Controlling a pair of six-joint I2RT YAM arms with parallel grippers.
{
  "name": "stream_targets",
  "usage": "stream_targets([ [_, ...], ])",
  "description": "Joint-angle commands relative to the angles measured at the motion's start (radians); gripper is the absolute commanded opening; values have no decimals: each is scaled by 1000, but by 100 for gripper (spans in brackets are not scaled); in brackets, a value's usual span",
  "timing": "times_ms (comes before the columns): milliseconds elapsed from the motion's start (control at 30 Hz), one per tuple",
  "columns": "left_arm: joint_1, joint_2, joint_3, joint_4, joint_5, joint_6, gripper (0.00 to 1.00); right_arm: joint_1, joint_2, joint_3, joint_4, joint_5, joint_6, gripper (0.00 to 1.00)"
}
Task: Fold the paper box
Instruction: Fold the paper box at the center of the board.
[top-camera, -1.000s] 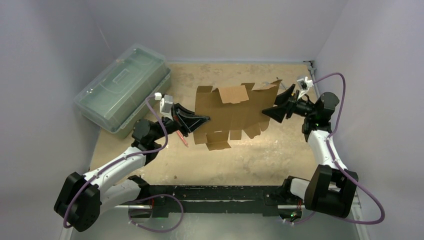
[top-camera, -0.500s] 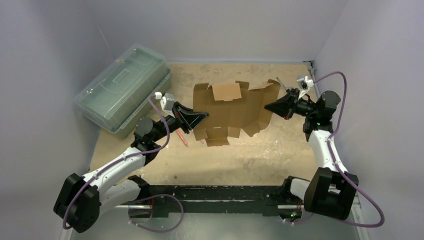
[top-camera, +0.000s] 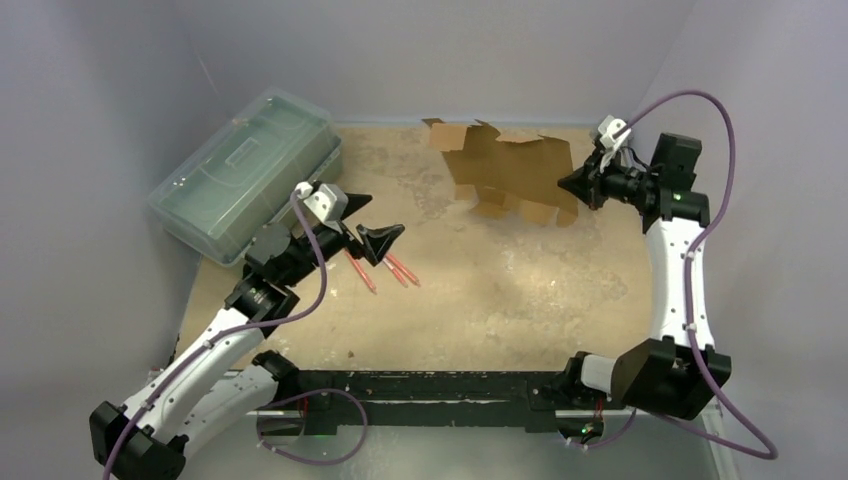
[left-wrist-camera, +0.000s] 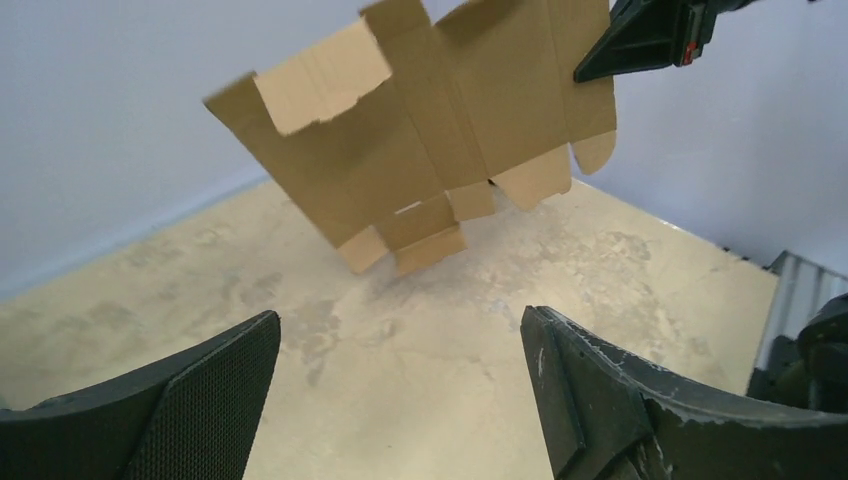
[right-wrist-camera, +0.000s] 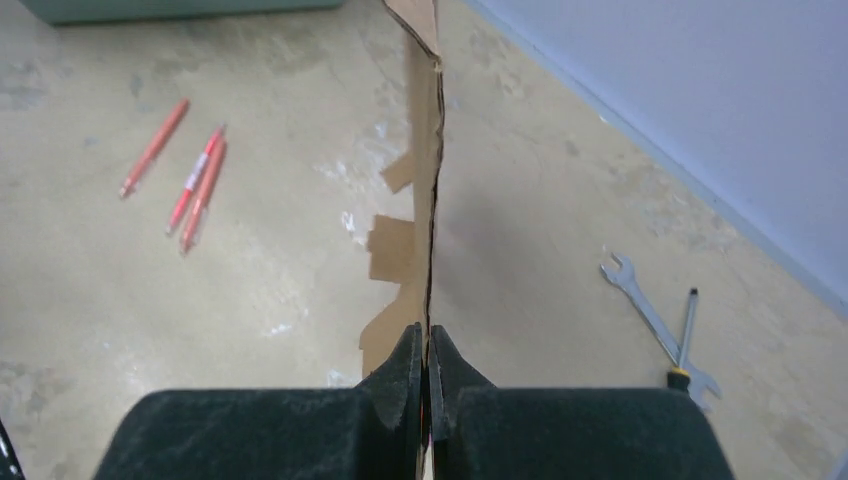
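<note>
The paper box (top-camera: 505, 170) is a flat brown die-cut sheet with flaps, hanging in the air over the far right of the table. My right gripper (top-camera: 570, 184) is shut on the sheet's right edge. In the right wrist view the paper box (right-wrist-camera: 425, 200) runs edge-on straight out from between the closed right gripper (right-wrist-camera: 427, 335). My left gripper (top-camera: 375, 218) stands wide open at the left-centre, apart from the sheet, with nothing between its fingers. From the left wrist, the paper box (left-wrist-camera: 430, 130) floats ahead of the open left gripper (left-wrist-camera: 400, 325), pinched by the right gripper (left-wrist-camera: 640, 40).
A large translucent green case (top-camera: 245, 175) lies at the back left. Red pens (top-camera: 385, 268) lie on the tan table just in front of the left gripper. A wrench (right-wrist-camera: 640, 300) and a screwdriver (right-wrist-camera: 688, 335) lie near the back wall. Walls close in on three sides.
The left gripper opened, let go of the sheet and drew back. The right gripper shut on the sheet's right edge and lifted it toward the far right, uncovering the pens.
</note>
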Motion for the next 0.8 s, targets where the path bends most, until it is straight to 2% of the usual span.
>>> stream_targets([
  [0, 7, -10, 75, -99, 36, 259, 91, 7, 34, 137, -289, 125, -207, 0],
  [233, 5, 176, 210, -45, 179, 416, 91, 120, 42, 230, -394, 270, -263, 0],
  [400, 5, 332, 342, -8, 272, 545, 91, 169, 48, 306, -474, 313, -315, 0],
  [533, 5, 441, 412, 63, 344, 581, 90, 178, 47, 338, -521, 305, -353, 0],
  [767, -19, 544, 490, 161, 436, 565, 88, 189, 51, 360, -573, 274, -396, 0],
])
